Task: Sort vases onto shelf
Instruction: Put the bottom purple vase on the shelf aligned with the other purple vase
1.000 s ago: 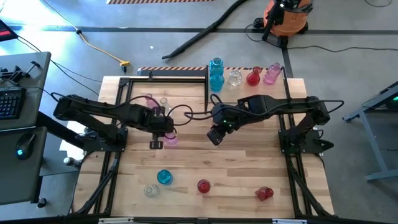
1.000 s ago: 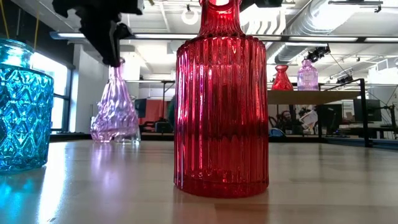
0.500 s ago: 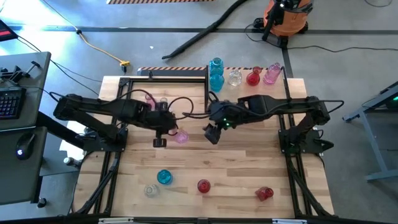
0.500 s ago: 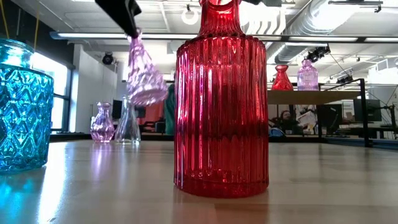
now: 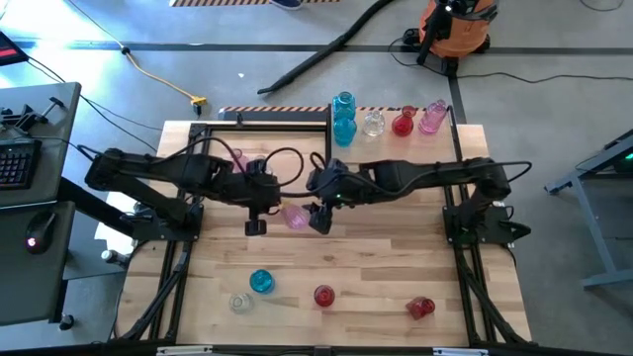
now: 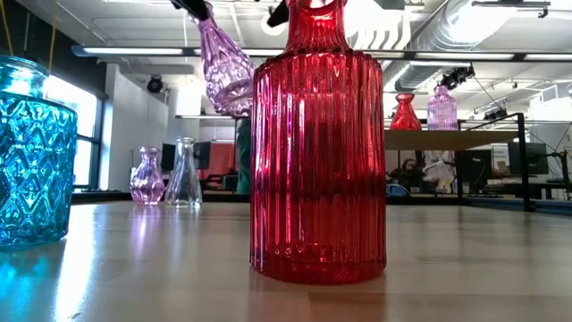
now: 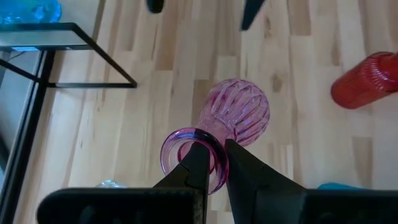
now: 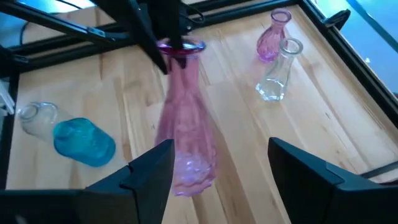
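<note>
Shelf (image 5: pixel 396 133) at the bench's (image 5: pixel 376 257) twelve o'clock edge carries five vases. Left claw (image 7: pixel 211 163) pinches the pink vase (image 5: pixel 294 217) by its rim, aloft mid-bench; right claw (image 8: pixel 214 163) is part open beside its body.

blue vase (image 6: pixel 31 152) cropped, red vase (image 6: pixel 317 143) top cut off

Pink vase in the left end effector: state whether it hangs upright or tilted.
Tilted. The pink vase is held by its rim in the left end effector, off the table, body slanting toward the open right end effector.
</note>
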Controlling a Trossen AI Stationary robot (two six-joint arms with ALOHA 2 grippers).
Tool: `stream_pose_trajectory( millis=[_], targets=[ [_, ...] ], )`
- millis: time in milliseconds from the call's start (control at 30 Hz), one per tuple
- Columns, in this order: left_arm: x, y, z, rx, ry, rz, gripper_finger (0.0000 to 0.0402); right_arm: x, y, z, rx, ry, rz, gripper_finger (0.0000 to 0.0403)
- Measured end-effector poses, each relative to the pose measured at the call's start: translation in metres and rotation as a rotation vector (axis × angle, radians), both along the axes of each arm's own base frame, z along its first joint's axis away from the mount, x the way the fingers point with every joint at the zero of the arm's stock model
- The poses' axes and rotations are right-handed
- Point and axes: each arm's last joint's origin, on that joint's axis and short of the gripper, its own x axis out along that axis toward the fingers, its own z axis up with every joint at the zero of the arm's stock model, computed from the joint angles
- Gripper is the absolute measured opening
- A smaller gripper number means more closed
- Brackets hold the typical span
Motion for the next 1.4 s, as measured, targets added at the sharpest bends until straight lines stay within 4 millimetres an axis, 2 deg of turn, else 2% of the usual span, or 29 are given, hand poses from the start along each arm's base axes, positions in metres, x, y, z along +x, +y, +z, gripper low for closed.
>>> stream_pose_trajectory(
  millis=[367,1133,1267,1400],
  targets=[
    [0.004,-0.012,0.004,-0.028,-0.08,-0.023,0.0023,0.023,0.004,-0.012,-0.013,-0.07,0.064,0.024],
    [0.011,-0.013,0.011,-0.026,-0.18,-0.008,0.0023,0.026,0.007,-0.012,0.083,-0.093,0.12,0.0239],
    [0.011,-0.013,0.011,-0.026,-0.18,-0.007,0.0023,0.026,0.007,-0.013,0.084,-0.085,0.118,0.0218],
    [0.011,-0.013,0.011,-0.025,-0.18,-0.007,0.0023,0.025,0.007,-0.013,0.085,-0.079,0.117,0.0171]
  ],
)
